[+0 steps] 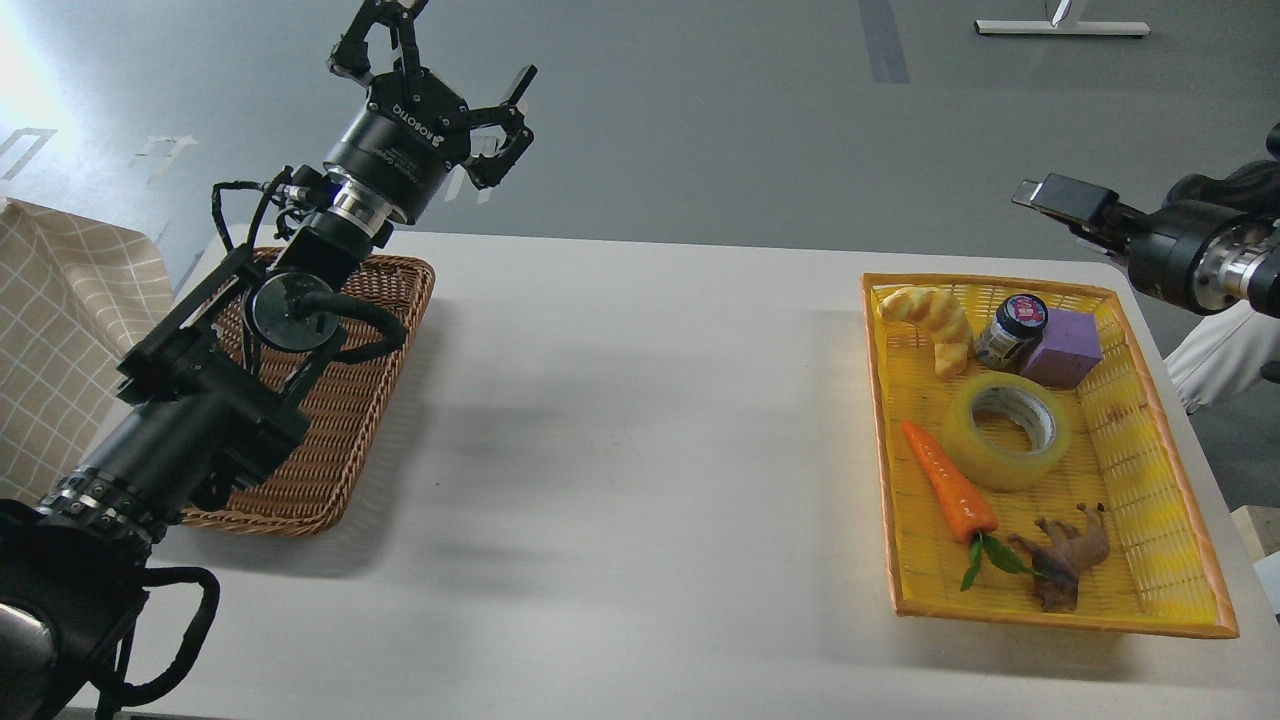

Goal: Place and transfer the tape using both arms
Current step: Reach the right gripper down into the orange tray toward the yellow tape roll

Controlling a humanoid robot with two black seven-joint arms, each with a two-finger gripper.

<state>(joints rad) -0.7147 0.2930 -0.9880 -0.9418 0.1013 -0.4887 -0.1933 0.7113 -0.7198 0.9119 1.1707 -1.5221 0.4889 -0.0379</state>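
**Head view: tape not yet grasped, both arms raised**

The tape [1007, 431] is shown lying flat in the yellow basket [1170, 520] at the right of the bench [620, 420], between a toy carrot [948, 483] and a purple block [1063, 348]. The left gripper [440, 75] is held high above the wicker tray [345, 420], fingers spread wide and empty. The right gripper [1060, 200] hangs beyond the basket's far corner; its opening cannot be told. Pickup, handover and placement are all judged outstanding.
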